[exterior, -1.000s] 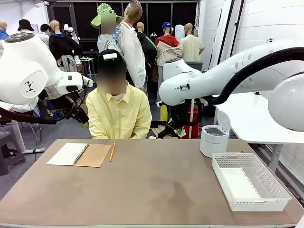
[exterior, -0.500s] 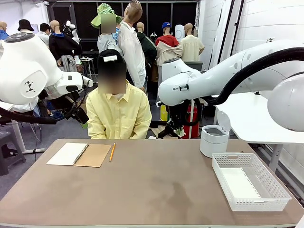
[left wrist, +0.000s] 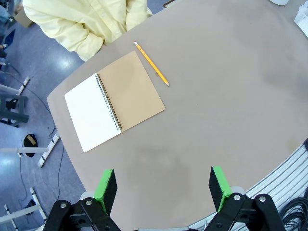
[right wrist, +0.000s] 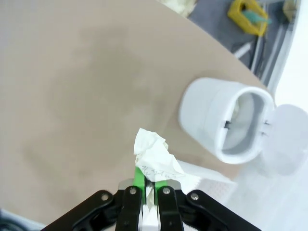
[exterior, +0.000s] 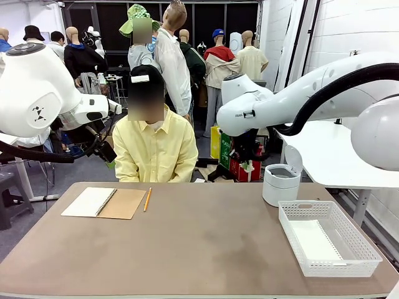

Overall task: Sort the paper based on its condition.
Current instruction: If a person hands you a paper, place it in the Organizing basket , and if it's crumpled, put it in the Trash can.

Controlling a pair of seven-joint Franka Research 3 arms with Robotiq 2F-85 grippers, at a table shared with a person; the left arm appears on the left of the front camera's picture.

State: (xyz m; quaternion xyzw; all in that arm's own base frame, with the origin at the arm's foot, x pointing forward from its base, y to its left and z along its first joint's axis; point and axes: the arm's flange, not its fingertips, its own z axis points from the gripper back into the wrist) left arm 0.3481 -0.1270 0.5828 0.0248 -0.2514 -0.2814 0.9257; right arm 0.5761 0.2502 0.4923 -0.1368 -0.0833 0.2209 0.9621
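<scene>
A crumpled wad of white paper [right wrist: 155, 158] is pinched between the green pads of my right gripper [right wrist: 150, 186], which is shut on it. In the front view that gripper [exterior: 249, 164] hangs high above the table's far right, just left of the round white bin [exterior: 280, 184], whose lid stands open. A flat white sheet [exterior: 315, 240] lies inside the white mesh basket [exterior: 298, 210]. My left gripper [left wrist: 163, 188] is open with nothing between its fingers, high over the table's left side.
An open spiral notebook [exterior: 104, 202] with a brown cover and a yellow pencil [exterior: 148, 199] lie at the far left. A person in a yellow shirt [exterior: 154, 151] sits behind the table. The open bin [right wrist: 226, 126] lies ahead of the right gripper.
My right arm has swung to the right, carrying the wad closer to the white bin. The left arm has not moved.
</scene>
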